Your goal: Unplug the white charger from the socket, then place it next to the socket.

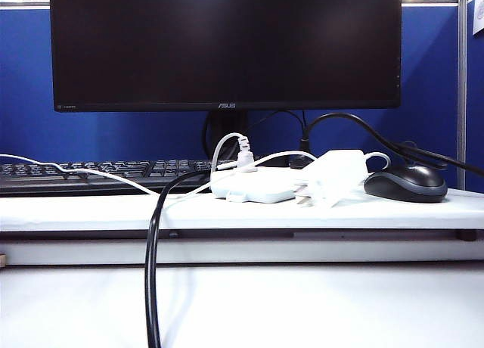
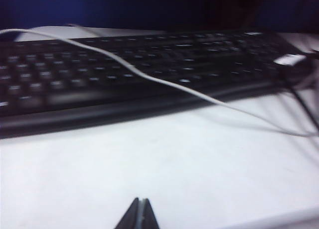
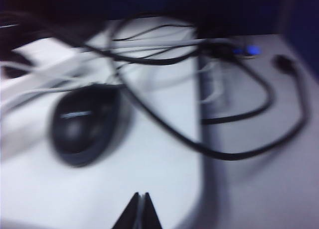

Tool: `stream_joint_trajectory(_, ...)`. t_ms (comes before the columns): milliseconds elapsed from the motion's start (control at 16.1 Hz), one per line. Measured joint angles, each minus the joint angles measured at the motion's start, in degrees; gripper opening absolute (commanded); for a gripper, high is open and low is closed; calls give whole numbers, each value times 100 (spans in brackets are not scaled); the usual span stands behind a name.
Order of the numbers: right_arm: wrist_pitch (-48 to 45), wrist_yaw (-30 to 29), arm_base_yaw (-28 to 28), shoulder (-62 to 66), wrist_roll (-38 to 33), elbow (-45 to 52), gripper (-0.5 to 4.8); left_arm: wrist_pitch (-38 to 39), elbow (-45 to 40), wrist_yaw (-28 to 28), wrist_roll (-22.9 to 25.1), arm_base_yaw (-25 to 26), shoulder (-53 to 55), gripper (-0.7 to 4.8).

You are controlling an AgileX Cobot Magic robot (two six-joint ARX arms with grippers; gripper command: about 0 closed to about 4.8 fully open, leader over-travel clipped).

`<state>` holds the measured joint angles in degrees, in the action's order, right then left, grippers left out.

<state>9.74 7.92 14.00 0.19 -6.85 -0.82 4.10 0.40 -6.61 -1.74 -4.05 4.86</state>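
The socket (image 1: pixel 253 186) lies flat on the raised white shelf (image 1: pixel 113 210) in front of the monitor, with a small plug (image 1: pixel 246 163) standing in its top. The white charger (image 1: pixel 337 174) sits tilted against the socket's right end, metal prongs (image 1: pixel 302 201) showing low on its left side. Neither gripper appears in the exterior view. My left gripper (image 2: pixel 141 201) is shut and empty over the white shelf in front of the keyboard (image 2: pixel 124 69). My right gripper (image 3: pixel 141 195) is nearly shut near the mouse (image 3: pixel 84 122).
A black keyboard (image 1: pixel 106 174) lies left of the socket and a black mouse (image 1: pixel 406 183) right of the charger. A thick black cable (image 1: pixel 153 272) hangs over the shelf's front edge. A thin white cable (image 2: pixel 149 77) crosses the keyboard. Black cables (image 3: pixel 224 114) loop beside the mouse.
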Motion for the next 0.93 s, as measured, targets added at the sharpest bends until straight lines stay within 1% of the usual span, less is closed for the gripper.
stream_joint_trajectory(186,-42,90,-15,0,0,24,-1,109,2,-2,0,249,2,-4)
stream_joint_trajectory(434,-46,55,-13,0,0,28,-1,173,0,-2,0,262,0,-4)
stream_joint_trajectory(496,-42,-72,-13,0,0,28,-1,210,0,-2,0,262,0,-4)
stream_joint_trajectory(619,4,-542,-13,0,0,31,-1,468,7,7,0,262,13,-4)
stream_joint_trajectory(681,28,-719,-13,0,0,31,-1,474,7,46,-2,262,33,-4)
stream_joint_trajectory(743,31,-804,-7,0,2,31,-1,474,7,96,0,262,33,-4)
stream_joint_trajectory(929,33,-811,-9,0,0,31,-1,476,7,170,0,262,35,-4)
